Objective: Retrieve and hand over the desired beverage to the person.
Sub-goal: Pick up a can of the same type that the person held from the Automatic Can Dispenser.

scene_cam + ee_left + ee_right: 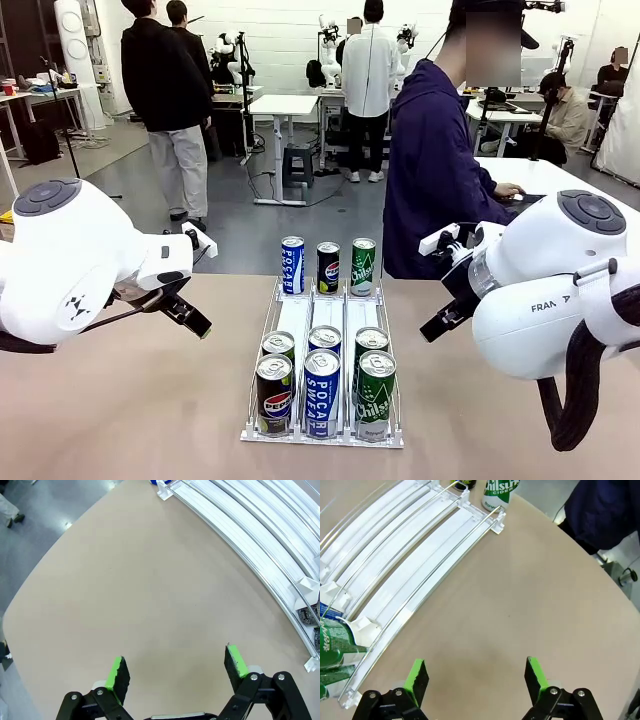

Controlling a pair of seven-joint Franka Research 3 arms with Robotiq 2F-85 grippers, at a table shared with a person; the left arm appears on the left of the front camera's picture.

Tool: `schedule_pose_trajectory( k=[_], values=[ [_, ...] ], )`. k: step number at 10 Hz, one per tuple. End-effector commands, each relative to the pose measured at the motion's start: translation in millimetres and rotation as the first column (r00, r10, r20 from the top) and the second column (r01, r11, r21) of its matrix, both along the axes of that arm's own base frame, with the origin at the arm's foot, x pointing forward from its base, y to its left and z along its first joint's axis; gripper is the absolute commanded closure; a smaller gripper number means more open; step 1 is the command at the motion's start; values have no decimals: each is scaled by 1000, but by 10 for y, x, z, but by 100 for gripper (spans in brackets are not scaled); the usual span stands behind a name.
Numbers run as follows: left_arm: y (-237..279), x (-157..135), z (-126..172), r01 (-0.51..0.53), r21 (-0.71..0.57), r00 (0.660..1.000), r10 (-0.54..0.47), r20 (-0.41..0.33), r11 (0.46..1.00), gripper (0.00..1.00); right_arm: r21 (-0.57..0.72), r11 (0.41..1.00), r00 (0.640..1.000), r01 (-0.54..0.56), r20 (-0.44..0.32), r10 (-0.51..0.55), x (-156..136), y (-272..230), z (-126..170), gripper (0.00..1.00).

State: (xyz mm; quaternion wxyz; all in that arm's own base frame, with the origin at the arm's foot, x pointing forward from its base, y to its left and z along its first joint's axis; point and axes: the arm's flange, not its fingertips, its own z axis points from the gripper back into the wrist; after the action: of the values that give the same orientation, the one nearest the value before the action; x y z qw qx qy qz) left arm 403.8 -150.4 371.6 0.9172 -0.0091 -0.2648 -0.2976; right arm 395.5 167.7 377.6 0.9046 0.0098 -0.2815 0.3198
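Beige table (pixel 120 400) in a busy lab, other people and desks well behind.

At far left, left gripper (pixel 175 667) over bare tabletop beside the rack, green pads spread wide, nothing between them.

In the middle, white three-lane rack (pixel 297 318) running away from the robot. Six cans packed at its near end, two deep. Front row: near Pepsi can (pixel 274 392), near Pocari can (pixel 322 393), near cider can (pixel 375 393), one more can close behind each. Just past the far end, three upright from left to right: far Pocari can (pixel 292 265), far Pepsi can (pixel 328 267), far cider can (pixel 363 266).

Right of these, person (pixel 430 170) at the far edge, turned side-on, hand (pixel 508 190) resting on a white desk behind, not held out.

At far right, right gripper (pixel 477 675) over bare table on the rack's other side, pads wide apart, empty.

Cannot tell which drink is wanted: no pointing or reaching to go by. Main risk, then: fetching the wrong can. Others:
- Near cans packed close, leaving little room for a finger, so a neighbour is likely to get nudged or tipped.
- Smooth round sides apt to slip in a shallow grip.
- Letting go toward a person turned away, with no palm underneath.
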Motion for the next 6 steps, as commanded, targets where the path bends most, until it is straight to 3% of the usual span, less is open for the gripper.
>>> schedule_pose_trajectory(
  k=[1, 6],
  values=[
    [2, 0, 1, 0, 0, 1000, 0, 0, 1000, 0, 1, 1000, 1000, 0, 1, 0, -1, 1, 3, 0],
    [2, 0, 1, 0, 0, 1000, 0, 0, 1000, 0, 1, 1000, 1000, 0, 1, 0, -1, 1, 3, 0]
  ],
)
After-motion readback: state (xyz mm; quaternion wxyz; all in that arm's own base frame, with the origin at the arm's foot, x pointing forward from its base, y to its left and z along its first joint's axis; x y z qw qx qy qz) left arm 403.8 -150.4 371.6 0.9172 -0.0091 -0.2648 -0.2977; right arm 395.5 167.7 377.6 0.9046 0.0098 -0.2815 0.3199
